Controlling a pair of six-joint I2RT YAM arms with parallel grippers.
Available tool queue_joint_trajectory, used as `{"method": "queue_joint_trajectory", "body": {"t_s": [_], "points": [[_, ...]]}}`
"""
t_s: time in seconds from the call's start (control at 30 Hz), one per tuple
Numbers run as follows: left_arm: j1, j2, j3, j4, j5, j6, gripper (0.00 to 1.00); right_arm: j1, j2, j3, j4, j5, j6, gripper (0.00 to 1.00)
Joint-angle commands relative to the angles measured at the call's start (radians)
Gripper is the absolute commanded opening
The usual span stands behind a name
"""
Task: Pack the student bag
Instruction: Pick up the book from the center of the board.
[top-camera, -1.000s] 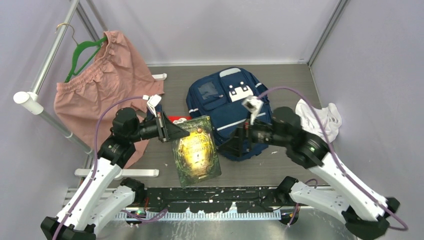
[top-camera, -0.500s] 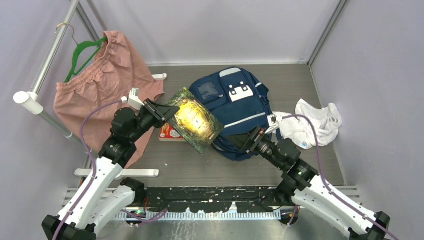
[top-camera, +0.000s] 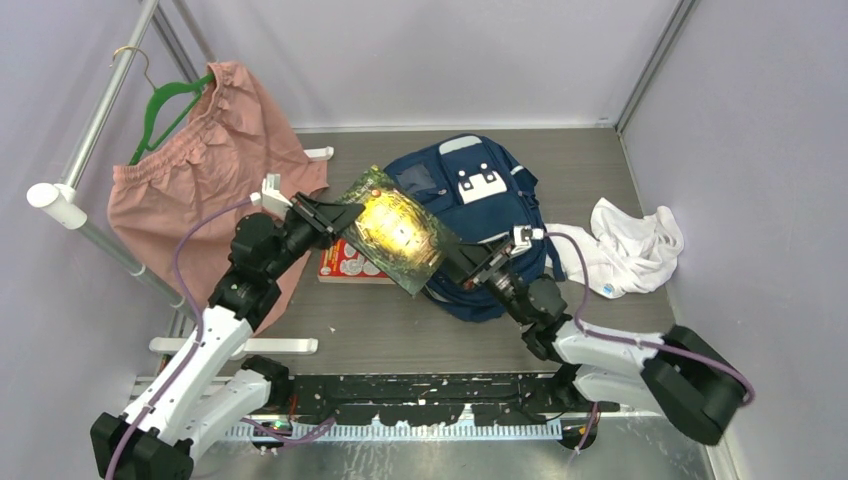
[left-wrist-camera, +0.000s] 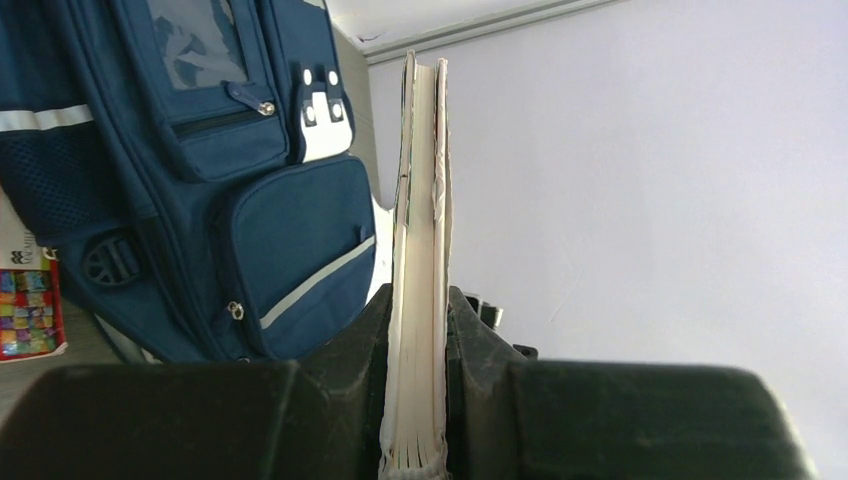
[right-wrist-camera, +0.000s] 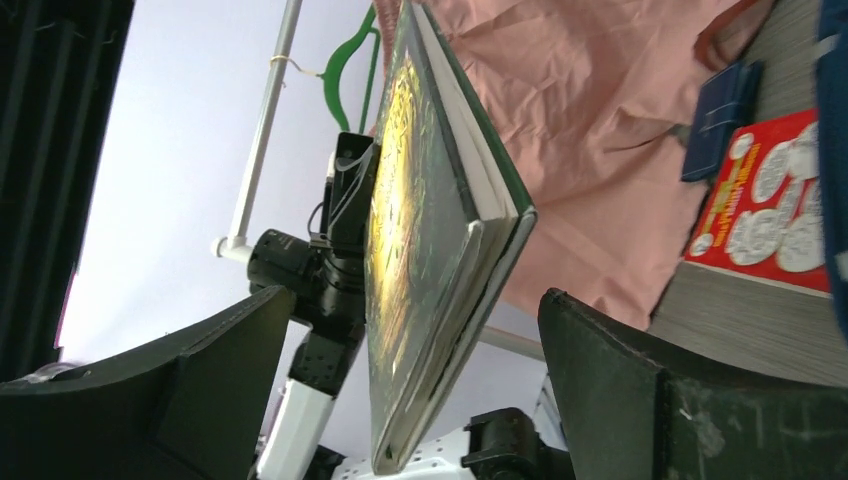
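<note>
Jaws of the left gripper (top-camera: 335, 218) stand clamped on a book (top-camera: 395, 230) held tilted in the air, its far edge between the wide-apart jaws of the right gripper (top-camera: 452, 268), the navy backpack (top-camera: 470, 200) lying on the table (top-camera: 600, 330) just beyond both, contents hidden.
</note>
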Motion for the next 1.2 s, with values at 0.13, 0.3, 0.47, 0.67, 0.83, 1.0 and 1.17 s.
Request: {"method": "queue_joint_trajectory", "body": {"t_s": [0.13,0.3,0.47,0.67,0.83,1.0,1.17], "points": [[0.0,-0.004,0.013,0.202,0.048,-0.042,0.0,0.024,0.162,0.122,0.328,-0.044,0.016,1.0],[0.0,0.038,0.03,0.217,0.091,-0.018,0.0,0.024,0.194,0.186,0.304,-0.062,0.005,0.76],[0.0,0.049,0.029,0.231,0.098,-0.015,0.0,0.025,0.272,0.233,0.329,-0.091,0.071,0.41],[0.0,0.045,0.017,0.229,0.086,-0.007,0.0,0.029,0.288,0.227,0.326,-0.103,0.107,0.03],[0.0,0.056,0.095,0.139,0.157,0.086,0.76,-0.117,0.149,0.123,0.265,-0.125,0.134,0.01],[-0.06,0.063,0.277,-0.216,0.072,0.393,0.84,-0.518,-0.329,0.129,-0.536,-0.29,0.098,0.01],[-0.403,0.193,0.432,-0.473,-0.277,0.723,0.84,-0.577,-0.591,0.527,-1.627,0.154,-0.454,0.01]]}}
